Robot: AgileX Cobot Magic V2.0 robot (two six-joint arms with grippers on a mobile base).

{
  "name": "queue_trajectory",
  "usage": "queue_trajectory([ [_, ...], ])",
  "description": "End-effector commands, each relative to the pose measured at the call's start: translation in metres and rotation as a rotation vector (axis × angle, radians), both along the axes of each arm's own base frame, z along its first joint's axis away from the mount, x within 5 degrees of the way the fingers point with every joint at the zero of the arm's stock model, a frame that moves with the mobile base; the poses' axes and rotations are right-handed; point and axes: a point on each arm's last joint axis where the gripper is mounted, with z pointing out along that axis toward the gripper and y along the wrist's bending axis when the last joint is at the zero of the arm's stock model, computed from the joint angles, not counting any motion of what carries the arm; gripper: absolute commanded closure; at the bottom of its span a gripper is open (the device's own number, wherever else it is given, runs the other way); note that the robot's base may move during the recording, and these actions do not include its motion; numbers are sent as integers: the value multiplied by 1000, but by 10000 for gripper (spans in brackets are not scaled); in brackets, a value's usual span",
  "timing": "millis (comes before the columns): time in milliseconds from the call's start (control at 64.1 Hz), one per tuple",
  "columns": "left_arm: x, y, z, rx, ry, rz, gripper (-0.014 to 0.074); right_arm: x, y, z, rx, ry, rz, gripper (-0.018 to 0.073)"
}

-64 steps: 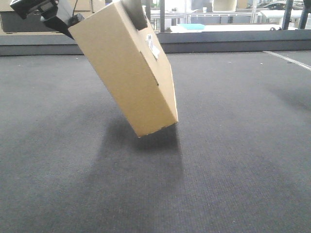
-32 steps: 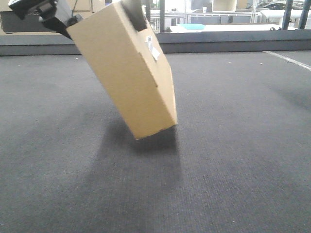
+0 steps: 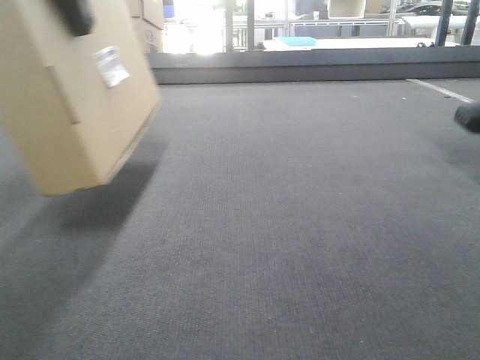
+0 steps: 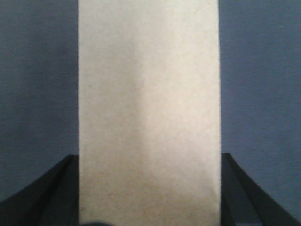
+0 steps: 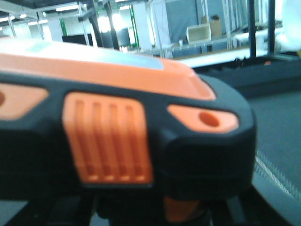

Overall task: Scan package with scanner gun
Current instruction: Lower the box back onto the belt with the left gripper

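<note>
The package (image 3: 67, 105) hangs tilted above the grey carpet at the far left of the front view, its white barcode label (image 3: 111, 65) facing the camera. One dark finger (image 3: 73, 13) presses on its top. In the left wrist view the package (image 4: 148, 94) fills the middle, and my left gripper (image 4: 148, 193) is shut on it with a black finger against each side. The scanner gun (image 5: 141, 141), black and orange, fills the right wrist view, with my right gripper (image 5: 150, 214) shut on its lower part. A dark tip (image 3: 469, 116) shows at the front view's right edge; I cannot tell what it is.
Grey carpet (image 3: 285, 225) covers the floor up to a low grey ledge (image 3: 315, 71) at the back. Cardboard boxes (image 3: 150, 13) stand behind the ledge at the back left. A white line (image 3: 442, 90) crosses the carpet at the far right.
The package has swung left and nearer the camera, so part of it is now cut off by the frame. A dark tip has come in at the right edge.
</note>
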Motion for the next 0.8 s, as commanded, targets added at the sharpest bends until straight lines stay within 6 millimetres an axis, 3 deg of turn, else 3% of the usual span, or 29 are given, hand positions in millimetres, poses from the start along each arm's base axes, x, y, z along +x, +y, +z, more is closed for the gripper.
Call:
queue_trajectory([
  [0, 0, 10, 7, 17, -28, -25, 708, 3, 1, -4, 4, -31, 12, 721],
  [483, 8, 50, -6, 85, -3, 14, 708, 5, 2, -8, -2, -15, 30, 721],
  [780, 7, 56, -13, 116, 17, 27, 708, 7, 8, -16, -27, 15, 93, 721],
])
